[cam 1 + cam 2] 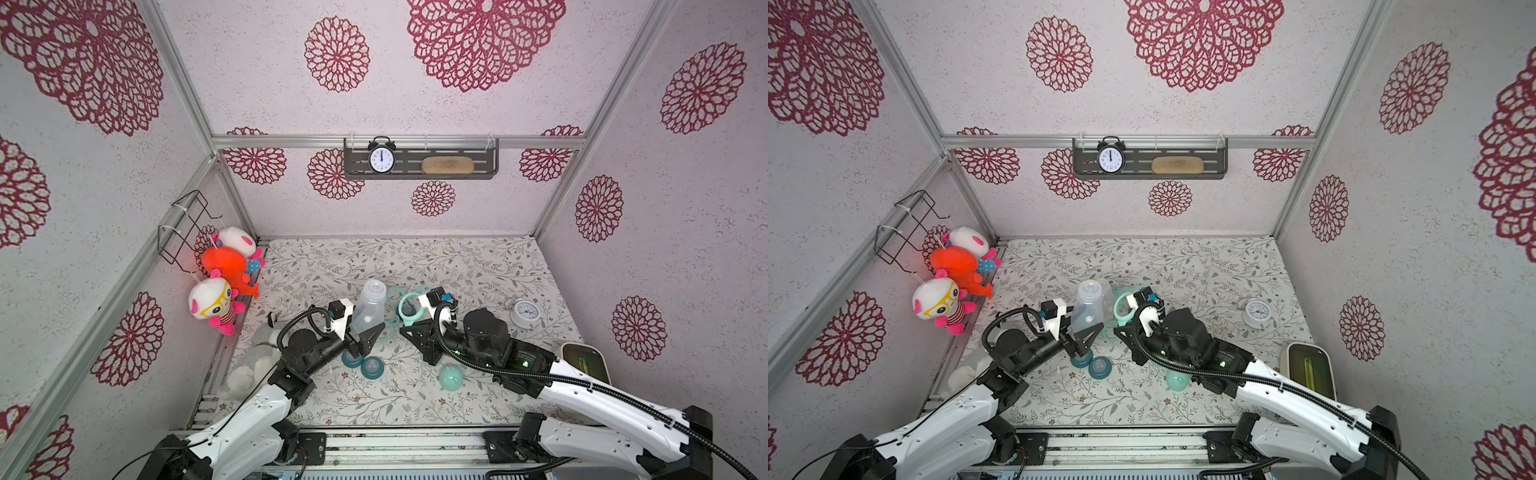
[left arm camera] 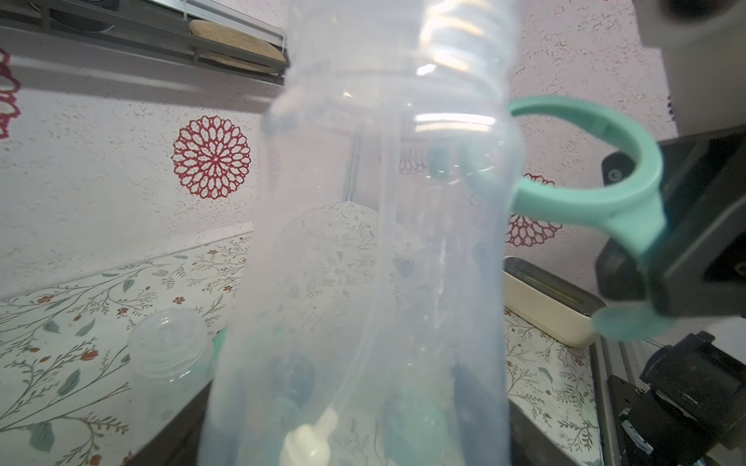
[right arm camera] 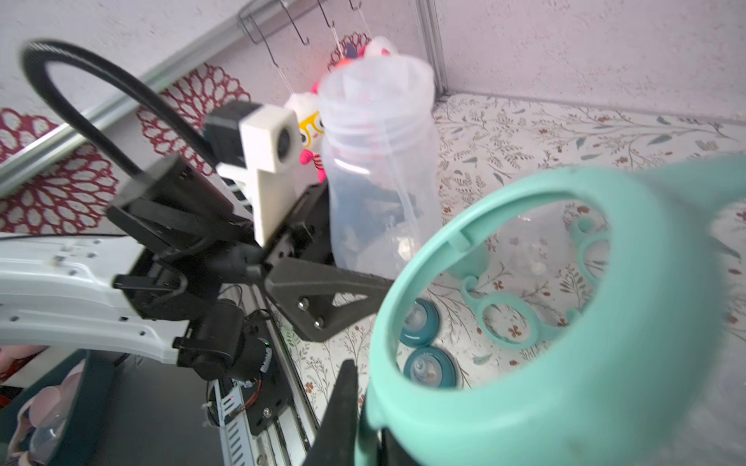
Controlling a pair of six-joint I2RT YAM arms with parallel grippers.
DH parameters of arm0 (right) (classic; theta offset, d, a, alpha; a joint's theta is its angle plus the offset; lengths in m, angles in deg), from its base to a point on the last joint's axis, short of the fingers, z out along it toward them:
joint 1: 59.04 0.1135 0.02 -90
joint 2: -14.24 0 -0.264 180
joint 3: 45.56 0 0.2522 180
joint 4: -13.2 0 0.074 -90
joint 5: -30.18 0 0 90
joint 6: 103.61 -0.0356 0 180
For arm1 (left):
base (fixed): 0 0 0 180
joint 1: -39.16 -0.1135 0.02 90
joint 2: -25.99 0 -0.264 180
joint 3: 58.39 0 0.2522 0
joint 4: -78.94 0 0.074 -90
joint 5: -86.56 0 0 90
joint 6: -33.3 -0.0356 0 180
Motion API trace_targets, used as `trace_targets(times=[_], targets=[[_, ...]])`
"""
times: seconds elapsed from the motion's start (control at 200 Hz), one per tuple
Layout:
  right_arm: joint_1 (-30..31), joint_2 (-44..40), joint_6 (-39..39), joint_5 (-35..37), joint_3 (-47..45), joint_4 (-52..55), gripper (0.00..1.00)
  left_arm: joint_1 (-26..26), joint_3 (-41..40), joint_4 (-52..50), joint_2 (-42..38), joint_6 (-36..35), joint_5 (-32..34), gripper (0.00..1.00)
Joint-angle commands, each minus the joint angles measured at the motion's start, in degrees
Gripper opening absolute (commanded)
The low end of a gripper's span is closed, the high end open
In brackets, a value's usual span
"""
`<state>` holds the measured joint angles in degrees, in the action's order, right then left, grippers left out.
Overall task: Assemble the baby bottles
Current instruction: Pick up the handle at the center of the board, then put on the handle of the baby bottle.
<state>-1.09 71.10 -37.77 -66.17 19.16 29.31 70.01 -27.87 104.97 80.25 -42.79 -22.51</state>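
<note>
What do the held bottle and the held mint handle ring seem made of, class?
The held bottle: likely translucent plastic, smooth, slightly glossy; the floral mat shows hazily through it, highlights glint on its threads. The held handle ring: likely opaque moulded plastic, matte mint; uniform colour, moulded notch inside.

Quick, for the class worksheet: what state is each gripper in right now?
Left gripper: closed, holding the clear bottle.
Right gripper: closed, holding the mint handled ring.

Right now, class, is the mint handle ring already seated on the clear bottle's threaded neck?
No, the mint handle ring sits in the right gripper beside the clear bottle, whose threaded neck is bare.
</note>
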Motion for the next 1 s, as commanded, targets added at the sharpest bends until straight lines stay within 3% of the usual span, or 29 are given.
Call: trace_targets(times=[0.0,0.545,0.996], targets=[[-0.60,-1.49,-1.96,-3.46,2.89,-7.55,0.00,-0.35,1.68,6.94,1.38,0.91,-2.50,0.00],[-1.88,6.68,-13.08,-9.36,2.92,-35.32,0.00,0.08,5.43,12.07,6.22,3.32,-6.95,0.00],[-1.88,12.95,-21.18,-10.07,0.16,-47.96,0.00,0.18,5.27,14.33,7.77,3.86,-6.15,0.00]])
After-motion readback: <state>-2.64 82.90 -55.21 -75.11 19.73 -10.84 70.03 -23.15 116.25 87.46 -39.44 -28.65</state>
